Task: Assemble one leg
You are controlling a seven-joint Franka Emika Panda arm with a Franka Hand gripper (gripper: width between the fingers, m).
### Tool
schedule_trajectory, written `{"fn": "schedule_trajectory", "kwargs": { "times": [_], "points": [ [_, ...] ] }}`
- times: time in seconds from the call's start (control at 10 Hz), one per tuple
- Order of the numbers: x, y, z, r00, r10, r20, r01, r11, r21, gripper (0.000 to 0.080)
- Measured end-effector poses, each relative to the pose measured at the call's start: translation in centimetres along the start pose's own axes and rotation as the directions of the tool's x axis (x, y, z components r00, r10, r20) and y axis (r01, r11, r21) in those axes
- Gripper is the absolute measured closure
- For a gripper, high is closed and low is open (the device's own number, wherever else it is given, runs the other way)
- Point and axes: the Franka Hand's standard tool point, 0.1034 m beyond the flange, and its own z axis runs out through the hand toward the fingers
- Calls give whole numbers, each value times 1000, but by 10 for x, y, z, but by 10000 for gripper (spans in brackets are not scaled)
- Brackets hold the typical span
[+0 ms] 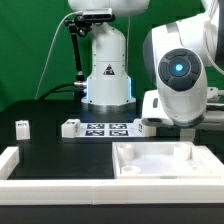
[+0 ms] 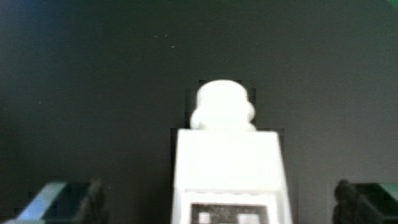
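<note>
In the wrist view a white leg (image 2: pixel 230 165) lies between my fingers, its rounded peg pointing away and its black-and-white tag at the near end. My gripper (image 2: pixel 215 195) is open; dark fingertips (image 2: pixel 63 200) stand well clear of the leg on both sides, with black table showing in the gaps. In the exterior view the gripper (image 1: pixel 187 133) hangs low at the far right corner of the large white panel (image 1: pixel 160 162), and the arm hides the leg there. Other small white legs stand at the exterior view's left (image 1: pixel 22 127), by the marker board (image 1: pixel 68 127) and right of it (image 1: pixel 143 127).
The marker board (image 1: pixel 105 128) lies on the black table in front of the robot base (image 1: pixel 107 75). A raised white rim (image 1: pixel 18 162) runs along the front at the exterior view's left. A green wall stands behind.
</note>
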Motion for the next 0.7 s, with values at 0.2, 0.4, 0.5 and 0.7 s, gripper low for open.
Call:
{"fn": "schedule_trajectory", "kwargs": {
  "times": [0.2, 0.4, 0.5, 0.7],
  "points": [
    [0, 1, 0, 1000, 2, 0, -2, 1000, 0, 407],
    [0, 1, 0, 1000, 1, 0, -1, 1000, 0, 513],
    [0, 1, 0, 1000, 1, 0, -1, 1000, 0, 513],
    [0, 1, 0, 1000, 1, 0, -1, 1000, 0, 513]
  ]
}}
